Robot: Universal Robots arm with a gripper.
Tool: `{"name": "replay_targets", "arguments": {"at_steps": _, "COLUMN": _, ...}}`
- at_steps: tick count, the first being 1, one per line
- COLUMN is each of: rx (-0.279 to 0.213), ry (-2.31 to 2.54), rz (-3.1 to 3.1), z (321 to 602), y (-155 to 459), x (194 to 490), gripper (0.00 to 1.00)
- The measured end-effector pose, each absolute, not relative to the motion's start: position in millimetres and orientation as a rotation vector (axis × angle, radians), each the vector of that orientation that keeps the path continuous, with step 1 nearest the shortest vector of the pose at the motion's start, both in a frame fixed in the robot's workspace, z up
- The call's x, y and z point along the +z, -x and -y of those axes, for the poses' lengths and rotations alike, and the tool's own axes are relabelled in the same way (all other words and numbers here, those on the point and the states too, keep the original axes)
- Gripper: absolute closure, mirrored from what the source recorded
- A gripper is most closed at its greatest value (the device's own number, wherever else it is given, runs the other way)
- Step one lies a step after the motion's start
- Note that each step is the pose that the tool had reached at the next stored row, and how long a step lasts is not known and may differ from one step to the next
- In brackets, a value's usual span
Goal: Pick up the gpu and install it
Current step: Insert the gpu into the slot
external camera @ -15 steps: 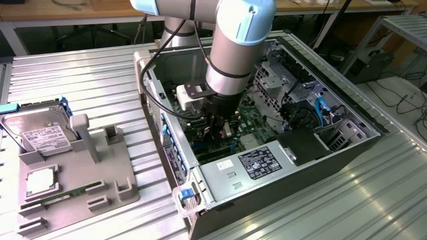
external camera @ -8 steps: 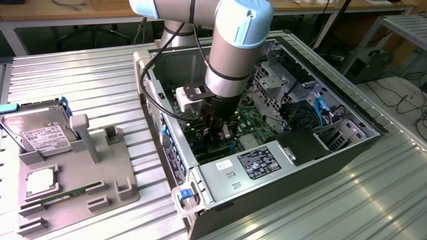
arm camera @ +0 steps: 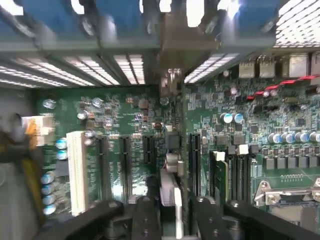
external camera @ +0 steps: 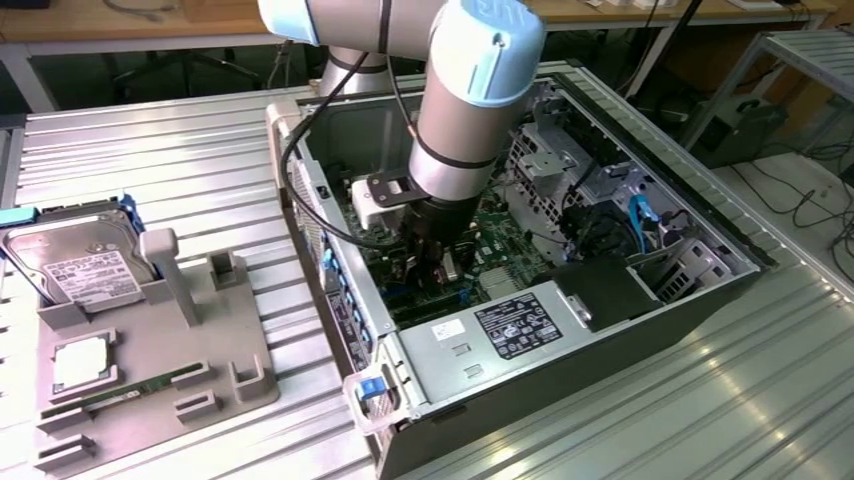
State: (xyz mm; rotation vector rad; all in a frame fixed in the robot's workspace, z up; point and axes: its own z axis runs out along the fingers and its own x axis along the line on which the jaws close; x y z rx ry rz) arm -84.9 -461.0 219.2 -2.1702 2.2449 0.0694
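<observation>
Pincer (arm camera: 172,220) down inside the open computer case (external camera: 694,290), closed edge-on upon the gpu (arm camera: 171,180), motherboard (arm camera: 125,125) slots just beneath.

the gpu (arm camera: 172,195) shows edge-on between the jaws, its lower part cut off by the frame edge. in the exterior view the jaws show below the arm (external camera: 461,110) inside the case (external camera: 694,290). beside the gpu, a pale blurred shape (arm camera: 20,165) cannot be identified.
</observation>
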Motion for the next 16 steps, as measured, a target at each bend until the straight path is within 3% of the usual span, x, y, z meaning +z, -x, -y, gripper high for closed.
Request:
{"name": "replay_targets", "arguments": {"at_steps": 3, "rx": 0.068, "ry": 2.172, "rz": -2.246, "z": 460.7, "y": 84.9, "x": 220.6, "gripper": 0.59}}
{"name": "replay_targets", "arguments": {"at_steps": 16, "rx": 0.046, "ry": 2.177, "rz": -2.252, "z": 457.3, "y": 84.9, "x": 259.2, "gripper": 0.59}}
